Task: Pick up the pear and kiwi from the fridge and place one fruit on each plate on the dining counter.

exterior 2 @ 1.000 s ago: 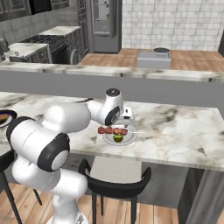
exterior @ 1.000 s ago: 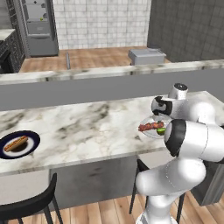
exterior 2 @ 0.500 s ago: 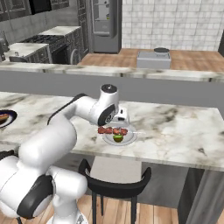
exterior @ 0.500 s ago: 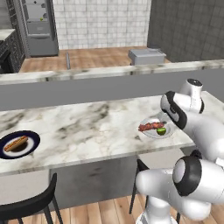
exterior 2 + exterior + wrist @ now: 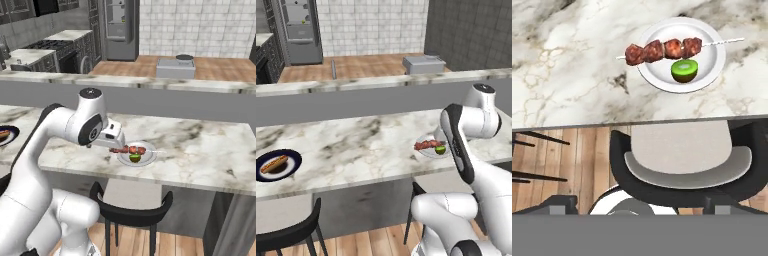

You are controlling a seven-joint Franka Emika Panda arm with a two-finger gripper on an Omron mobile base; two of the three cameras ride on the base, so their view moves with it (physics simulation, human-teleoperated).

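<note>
The kiwi [image 5: 684, 70] lies green face up on a pale round plate [image 5: 709, 45] beside a meat skewer [image 5: 662, 50], on the marbled dining counter [image 5: 356, 145]. The same kiwi [image 5: 135, 158] and plate [image 5: 147, 156] show in the right base view. My gripper [image 5: 111, 141] hangs just left of that plate, over the counter's near edge, open with nothing in it. A second plate [image 5: 291, 165], navy-rimmed, holds a hot dog at the counter's far left. The fridge [image 5: 301, 30] stands far back across the room. The pear is out of view.
A black stool [image 5: 682, 165] with a grey seat stands under the counter edge directly below my hand. A raised grey ledge [image 5: 356, 95] runs along the counter's far side. A grey box [image 5: 175, 67] sits on the floor behind it.
My hand has drawn back from over the plate toward the counter's near edge, and the arm has folded upward. The kiwi stays on the plate.
</note>
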